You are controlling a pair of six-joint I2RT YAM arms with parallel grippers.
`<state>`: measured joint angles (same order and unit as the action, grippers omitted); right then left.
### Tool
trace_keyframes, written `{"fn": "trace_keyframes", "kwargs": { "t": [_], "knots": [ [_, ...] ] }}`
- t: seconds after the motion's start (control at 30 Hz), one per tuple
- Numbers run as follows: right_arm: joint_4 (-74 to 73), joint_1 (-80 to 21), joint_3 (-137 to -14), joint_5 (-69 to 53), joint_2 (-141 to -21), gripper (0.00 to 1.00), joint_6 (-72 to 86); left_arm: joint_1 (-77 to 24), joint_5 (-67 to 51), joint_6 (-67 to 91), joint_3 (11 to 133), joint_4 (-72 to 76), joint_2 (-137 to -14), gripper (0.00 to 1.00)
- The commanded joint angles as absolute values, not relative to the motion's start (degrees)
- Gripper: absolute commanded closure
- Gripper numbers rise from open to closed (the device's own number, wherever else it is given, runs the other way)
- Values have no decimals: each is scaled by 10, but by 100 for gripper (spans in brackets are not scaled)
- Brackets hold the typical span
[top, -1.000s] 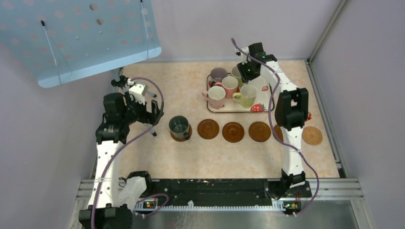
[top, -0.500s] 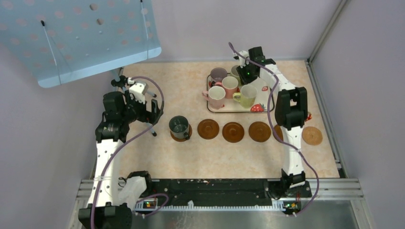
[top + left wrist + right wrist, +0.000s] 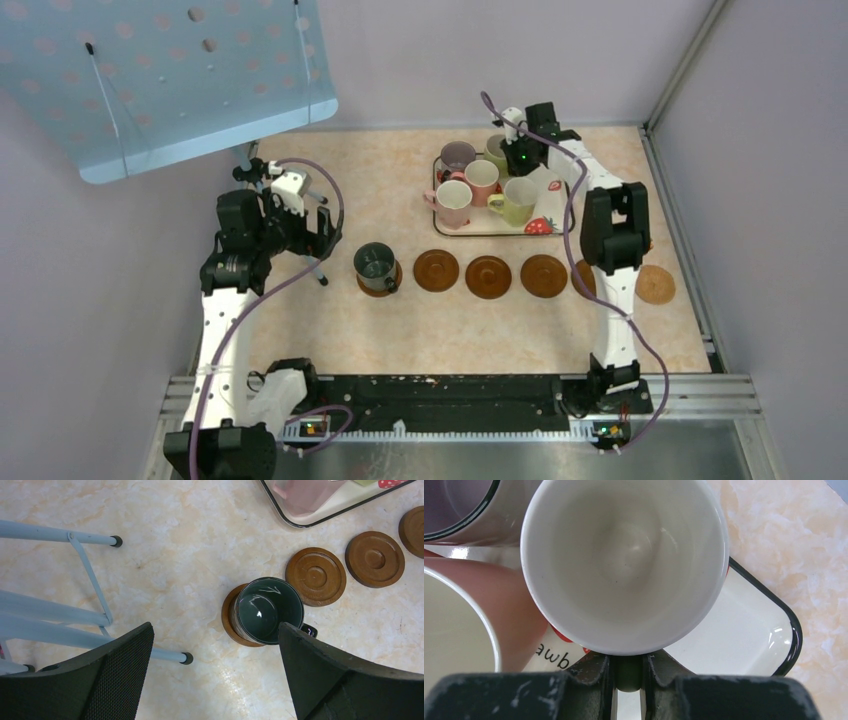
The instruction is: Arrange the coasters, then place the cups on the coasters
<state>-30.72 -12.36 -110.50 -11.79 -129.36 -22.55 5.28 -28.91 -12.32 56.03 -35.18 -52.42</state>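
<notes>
Five cups stand on the strawberry-print tray [image 3: 548, 190]: one mauve [image 3: 458, 156], two pink [image 3: 481, 180] [image 3: 452, 203], one yellow-green [image 3: 518, 200], and a pale one at the back [image 3: 494, 150]. My right gripper [image 3: 515, 158] is shut on the handle [image 3: 626, 672] of that back cup [image 3: 624, 565], the fingers pinching it just below the rim. A dark grey-green cup [image 3: 375, 265] sits on the leftmost coaster [image 3: 227, 622]. Three bare coasters [image 3: 437, 270] [image 3: 488, 277] [image 3: 544, 276] follow in a row. Another coaster [image 3: 655, 284] lies beyond the right arm. My left gripper [image 3: 215, 647] hangs open above the table, left of the dark cup [image 3: 267, 610].
A blue perforated panel [image 3: 170, 80] on thin metal legs [image 3: 90, 542] stands at the back left, its feet close to my left gripper. The right arm [image 3: 610, 230] hides part of the coaster row. Enclosure walls bound the table behind and to the right.
My right gripper has closed its fingers onto the handle of the back cup on the tray. The left arm and the other cups have stayed put.
</notes>
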Motion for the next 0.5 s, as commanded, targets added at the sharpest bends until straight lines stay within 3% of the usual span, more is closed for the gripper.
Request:
{"fn": "trace_keyframes", "kwargs": {
  "t": [0.0,0.47],
  "knots": [
    [-236,-115,-1084,-124,-1212,100,-232,56,-298,-123,577,-347,-516,1],
    [-266,-115,-1113,-101,-1092,100,-188,56,-309,-108,550,-319,-497,1]
  ]
}}
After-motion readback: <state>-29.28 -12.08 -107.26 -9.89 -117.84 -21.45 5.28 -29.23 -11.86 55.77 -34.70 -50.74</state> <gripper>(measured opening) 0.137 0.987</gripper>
